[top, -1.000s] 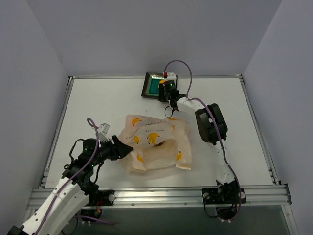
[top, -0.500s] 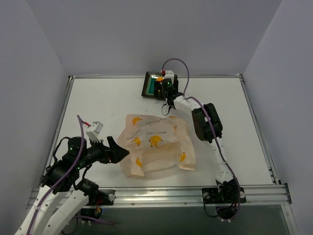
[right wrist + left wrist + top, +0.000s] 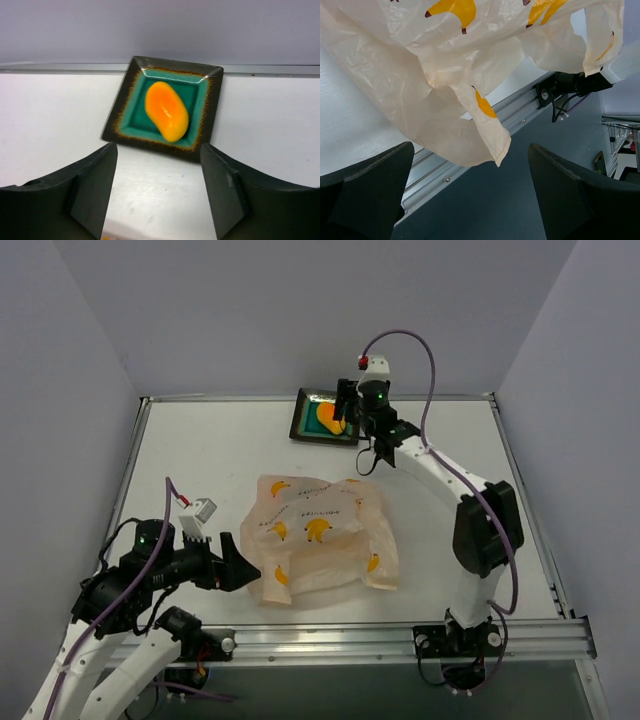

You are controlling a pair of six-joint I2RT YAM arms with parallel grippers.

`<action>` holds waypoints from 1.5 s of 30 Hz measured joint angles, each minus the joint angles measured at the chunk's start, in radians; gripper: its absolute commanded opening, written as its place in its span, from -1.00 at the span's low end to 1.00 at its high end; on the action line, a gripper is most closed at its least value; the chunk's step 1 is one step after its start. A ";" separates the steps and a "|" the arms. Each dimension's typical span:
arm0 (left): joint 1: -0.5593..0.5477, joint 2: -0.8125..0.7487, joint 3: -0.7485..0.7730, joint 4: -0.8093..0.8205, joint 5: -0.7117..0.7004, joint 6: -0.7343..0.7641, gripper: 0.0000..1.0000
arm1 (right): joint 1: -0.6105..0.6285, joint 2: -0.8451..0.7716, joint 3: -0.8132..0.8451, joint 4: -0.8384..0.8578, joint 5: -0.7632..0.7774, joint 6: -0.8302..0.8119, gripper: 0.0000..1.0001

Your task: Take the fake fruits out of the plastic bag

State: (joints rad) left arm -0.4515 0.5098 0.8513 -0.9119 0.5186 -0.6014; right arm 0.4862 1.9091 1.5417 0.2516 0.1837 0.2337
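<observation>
The plastic bag [image 3: 320, 540], pale peach with yellow banana prints, lies crumpled at the table's middle. In the left wrist view the plastic bag [image 3: 445, 75] fills the top. My left gripper [image 3: 237, 565] is open and empty just left of the bag's near-left edge, not touching it; its jaws stand wide in the left wrist view [image 3: 470, 200]. A yellow-orange mango [image 3: 326, 418] lies in the dark tray [image 3: 297, 430]. My right gripper [image 3: 347, 412] hovers open and empty above the tray's near-right side. The right wrist view shows the mango [image 3: 166, 111] beyond my right gripper [image 3: 157, 195]. The orange and grapes are out of view.
The square dark tray [image 3: 212, 95] with a teal centre stands against the back wall. An aluminium rail [image 3: 330, 640] runs along the table's near edge, and it also shows in the left wrist view [image 3: 450, 170] under the bag's corner. Walls close in the left, right and back.
My left gripper has drawn back from the bag's left edge toward the near left. My right gripper has risen off the tray, leaving the mango lying there. The bag has settled flatter.
</observation>
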 measured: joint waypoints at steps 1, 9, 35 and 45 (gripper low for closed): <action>-0.006 0.000 -0.003 0.003 0.003 0.000 0.91 | 0.009 -0.065 -0.045 0.013 -0.002 0.010 0.07; -0.283 0.088 -0.048 0.063 -0.144 -0.046 0.92 | 0.170 -0.322 -0.236 0.026 -0.013 0.053 0.09; -0.700 0.189 -0.107 0.241 -0.907 -0.221 -0.95 | 1.047 -0.804 -0.779 -0.056 0.334 0.203 -0.95; -0.700 0.119 -0.205 0.406 -0.958 -0.248 -0.95 | 0.843 -0.468 -0.770 0.051 0.506 0.319 -0.46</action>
State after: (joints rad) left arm -1.1511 0.6285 0.6464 -0.5064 -0.4393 -0.8497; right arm 1.3289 1.4406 0.7719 0.3031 0.6895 0.5522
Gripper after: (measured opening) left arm 0.028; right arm 0.205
